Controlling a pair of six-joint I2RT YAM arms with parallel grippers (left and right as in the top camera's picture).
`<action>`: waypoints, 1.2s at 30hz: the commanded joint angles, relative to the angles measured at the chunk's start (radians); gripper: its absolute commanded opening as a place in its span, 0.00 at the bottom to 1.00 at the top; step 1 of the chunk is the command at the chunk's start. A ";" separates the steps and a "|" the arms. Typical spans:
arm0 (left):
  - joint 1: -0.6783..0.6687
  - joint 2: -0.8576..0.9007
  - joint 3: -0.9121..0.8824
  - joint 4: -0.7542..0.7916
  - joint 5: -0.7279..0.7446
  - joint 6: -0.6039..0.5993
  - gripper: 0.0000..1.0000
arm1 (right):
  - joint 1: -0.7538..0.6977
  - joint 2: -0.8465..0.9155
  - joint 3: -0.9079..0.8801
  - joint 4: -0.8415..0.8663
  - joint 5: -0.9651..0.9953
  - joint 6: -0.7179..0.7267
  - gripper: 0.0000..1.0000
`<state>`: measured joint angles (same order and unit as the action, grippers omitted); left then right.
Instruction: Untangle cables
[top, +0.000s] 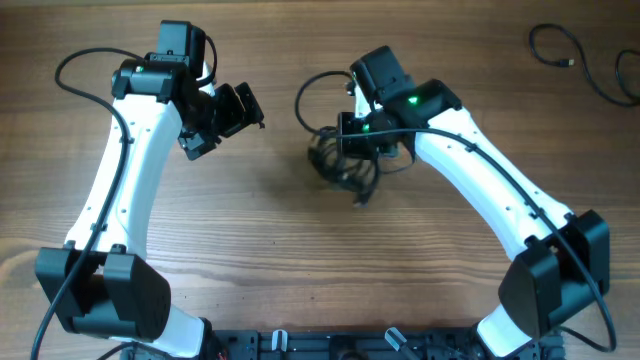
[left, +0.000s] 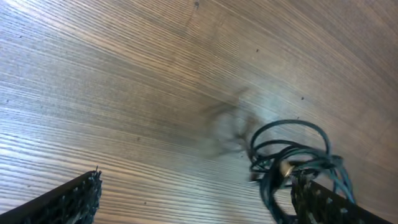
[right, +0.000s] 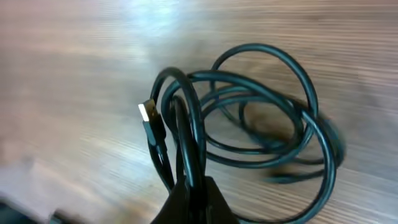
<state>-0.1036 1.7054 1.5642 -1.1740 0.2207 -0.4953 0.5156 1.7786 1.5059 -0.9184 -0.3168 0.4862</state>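
Note:
A knotted coil of thin black cables (top: 345, 160) hangs at the table's middle, under my right gripper (top: 352, 135). In the right wrist view the coil (right: 261, 124) shows several loops and a silver plug end (right: 147, 112). My right gripper (right: 194, 193) is shut on strands of it and holds it above the wood. My left gripper (top: 225, 115) is open and empty, left of the coil and apart from it. In the left wrist view its jaws (left: 199, 199) are wide apart and the coil (left: 295, 165) shows by the right finger.
Two separate loose black cables lie at the far right back of the table, one small loop (top: 555, 45) and one at the edge (top: 625, 80). The wooden table (top: 250, 220) is bare between the arms.

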 joint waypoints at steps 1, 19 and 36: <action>0.003 0.006 0.006 0.000 -0.013 -0.010 1.00 | 0.003 -0.017 0.006 -0.040 0.124 0.127 0.04; 0.003 0.006 0.006 -0.003 -0.013 -0.009 1.00 | 0.003 -0.017 0.006 -0.094 0.203 0.216 0.06; 0.003 0.006 0.006 0.003 -0.013 -0.010 1.00 | 0.047 0.005 -0.036 -0.010 0.028 0.010 0.72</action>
<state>-0.1036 1.7054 1.5642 -1.1736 0.2207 -0.4953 0.5297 1.7782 1.5021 -0.9302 -0.3397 0.5106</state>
